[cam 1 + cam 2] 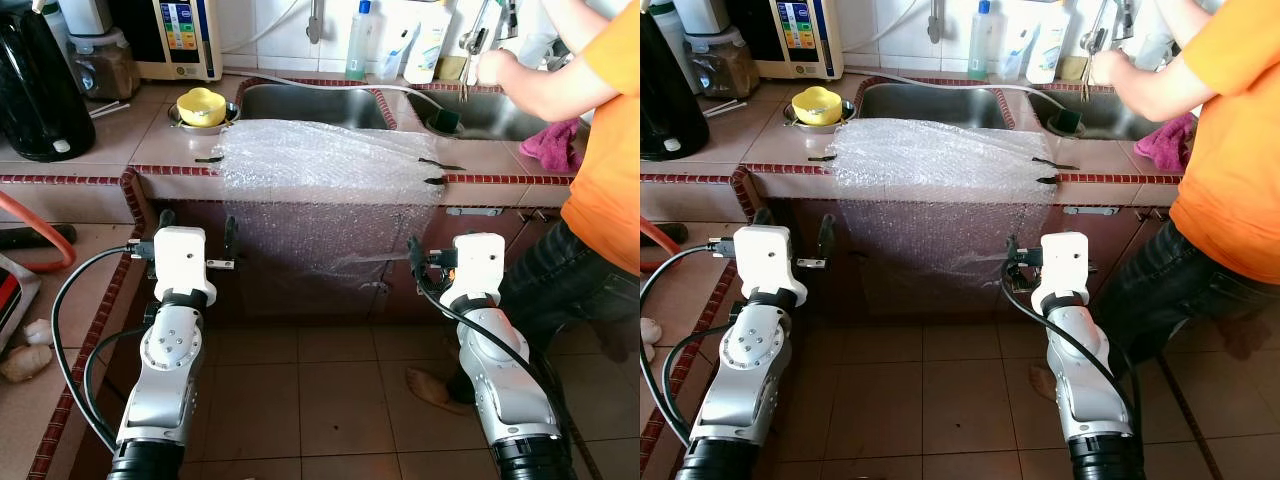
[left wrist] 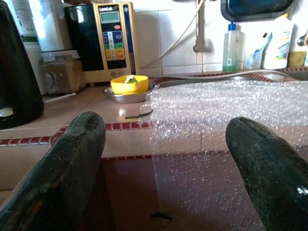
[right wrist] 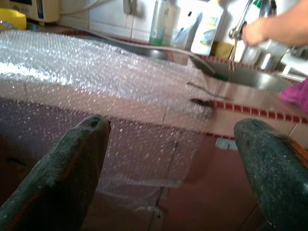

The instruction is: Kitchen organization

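A sheet of bubble wrap (image 1: 320, 160) lies taped over the tiled counter (image 1: 70, 185) in front of the double sink (image 1: 310, 103) and hangs down the cabinet front. A yellow cup (image 1: 201, 105) sits in a small metal dish left of the sink. My left gripper (image 1: 198, 230) is held below the counter edge, left of the hanging wrap, with its fingers (image 2: 62, 168) wide apart and nothing between them. At the wrap's right lower corner my right gripper (image 1: 460, 252) is open too, and its fingers (image 3: 67, 163) frame the counter edge.
A person in an orange shirt (image 1: 610, 150) stands close on my right, hands at the tap over the right basin, one bare foot (image 1: 430, 385) on the floor tiles. A pink cloth (image 1: 552, 145), bottles (image 1: 360, 40), a black jug (image 1: 40, 85) and a water machine (image 1: 180, 35) crowd the counter.
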Controlling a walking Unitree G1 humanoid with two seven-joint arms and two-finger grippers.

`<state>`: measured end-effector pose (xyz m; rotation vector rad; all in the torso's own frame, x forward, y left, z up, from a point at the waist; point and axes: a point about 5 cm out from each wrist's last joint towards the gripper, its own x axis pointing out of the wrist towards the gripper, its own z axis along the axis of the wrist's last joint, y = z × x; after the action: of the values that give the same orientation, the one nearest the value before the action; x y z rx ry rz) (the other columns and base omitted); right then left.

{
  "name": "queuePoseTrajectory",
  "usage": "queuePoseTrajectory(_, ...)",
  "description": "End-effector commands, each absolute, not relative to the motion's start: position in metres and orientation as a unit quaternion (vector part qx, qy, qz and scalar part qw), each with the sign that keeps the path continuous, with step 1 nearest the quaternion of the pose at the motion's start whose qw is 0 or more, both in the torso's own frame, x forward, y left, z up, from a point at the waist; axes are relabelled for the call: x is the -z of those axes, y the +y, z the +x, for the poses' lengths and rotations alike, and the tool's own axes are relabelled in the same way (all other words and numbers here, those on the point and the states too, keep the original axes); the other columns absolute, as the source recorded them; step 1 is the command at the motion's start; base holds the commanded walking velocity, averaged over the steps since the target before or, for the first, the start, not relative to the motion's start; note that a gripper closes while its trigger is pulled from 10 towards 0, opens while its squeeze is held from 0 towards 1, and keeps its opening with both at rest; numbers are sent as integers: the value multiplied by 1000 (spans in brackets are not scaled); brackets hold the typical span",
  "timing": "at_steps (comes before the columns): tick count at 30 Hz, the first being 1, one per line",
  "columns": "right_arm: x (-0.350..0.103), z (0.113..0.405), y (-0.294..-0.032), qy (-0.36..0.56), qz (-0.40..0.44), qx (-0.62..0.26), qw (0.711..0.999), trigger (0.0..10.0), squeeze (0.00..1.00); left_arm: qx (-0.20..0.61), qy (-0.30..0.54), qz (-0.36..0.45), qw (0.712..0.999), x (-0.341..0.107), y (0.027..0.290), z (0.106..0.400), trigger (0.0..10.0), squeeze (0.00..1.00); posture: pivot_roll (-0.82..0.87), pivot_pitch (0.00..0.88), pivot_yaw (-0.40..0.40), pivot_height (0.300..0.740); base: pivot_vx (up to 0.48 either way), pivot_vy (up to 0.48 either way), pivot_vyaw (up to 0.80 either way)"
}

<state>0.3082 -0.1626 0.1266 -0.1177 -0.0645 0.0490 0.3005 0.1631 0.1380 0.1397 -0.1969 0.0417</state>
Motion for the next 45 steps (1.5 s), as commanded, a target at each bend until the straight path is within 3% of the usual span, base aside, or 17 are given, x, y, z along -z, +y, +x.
queuePoseTrajectory(1, -133, 309, -166, -46, -76, -23, 996, 10000, 0, -18, -99, 71, 992, -140, 159, 302, 10000, 0, 64, 0, -30, 740, 0, 0, 0)
queuePoseTrajectory(6, -135, 310, -164, -51, -76, -17, 996, 10000, 0, -20, -97, 66, 993, -139, 159, 302, 10000, 0, 62, 0, -28, 740, 0, 0, 768)
queuePoseTrajectory(11, -134, 309, -172, -46, -40, 2, 998, 10000, 0, -10, -106, 61, 992, -143, 158, 301, 10000, 0, 57, 0, -21, 740, 0, 0, 0)
queuePoseTrajectory(19, -140, 310, -172, -57, -52, 20, 997, 10000, 0, 12, -121, 54, 991, -155, 153, 304, 10000, 0, 42, 0, -17, 740, 0, 0, 0)
queuePoseTrajectory(30, -139, 306, -166, -38, -37, -7, 999, 10000, 0, 36, -147, 39, 988, -169, 149, 301, 10000, 0, 45, 0, -16, 740, 0, 0, 0)
queuePoseTrajectory(45, -146, 305, -166, -72, -78, -16, 994, 10000, 0, 53, -145, 26, 988, -170, 144, 300, 10000, 0, 41, 0, -13, 740, 135, 0, 0)
